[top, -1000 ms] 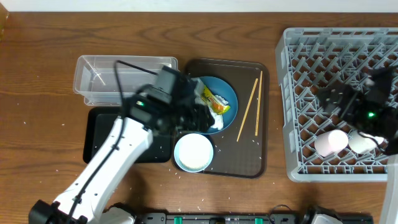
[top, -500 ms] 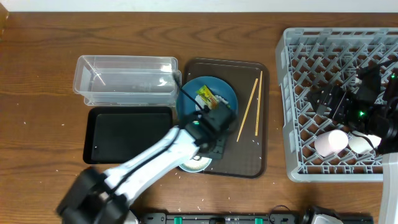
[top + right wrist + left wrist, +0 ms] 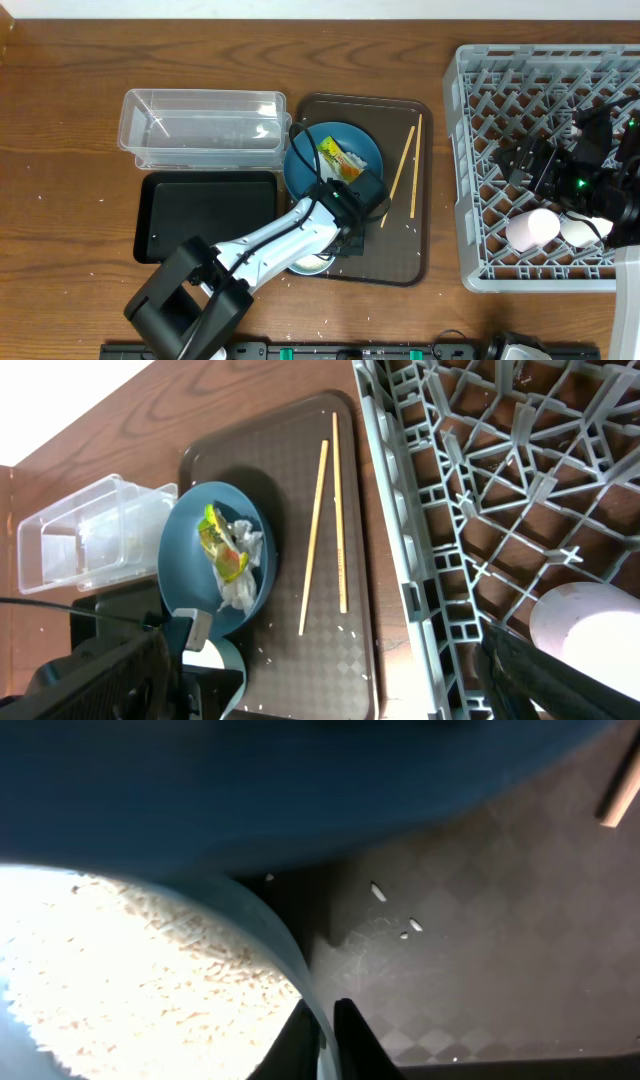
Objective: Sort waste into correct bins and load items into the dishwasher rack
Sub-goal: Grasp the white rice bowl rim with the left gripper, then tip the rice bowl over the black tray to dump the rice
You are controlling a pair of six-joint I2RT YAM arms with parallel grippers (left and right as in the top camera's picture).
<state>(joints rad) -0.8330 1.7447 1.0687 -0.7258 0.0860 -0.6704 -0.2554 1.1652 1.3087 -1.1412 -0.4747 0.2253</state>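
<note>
My left gripper (image 3: 325,1020) is shut on the rim of the white bowl (image 3: 130,970), one finger inside and one outside. The bowl holds rice grains and sits at the brown tray's near edge, mostly hidden under my left arm in the overhead view (image 3: 312,264). Behind it, the blue plate (image 3: 205,565) carries the snack wrapper (image 3: 220,542) and the crumpled tissue (image 3: 240,575). Two chopsticks (image 3: 322,530) lie right of the plate. My right gripper (image 3: 535,160) hangs open over the dishwasher rack (image 3: 500,110), which holds the pink cup (image 3: 530,228) and the white cup (image 3: 577,231).
The clear tub (image 3: 200,128) stands at the back left with the black tray (image 3: 205,215) in front of it. The brown serving tray (image 3: 410,240) has loose rice grains (image 3: 378,892) on it. More grains are scattered on the wooden table.
My left arm swung from over the plate to the white bowl, and its gripper shut on the rim. The right arm shifted slightly over the rack and stays open.
</note>
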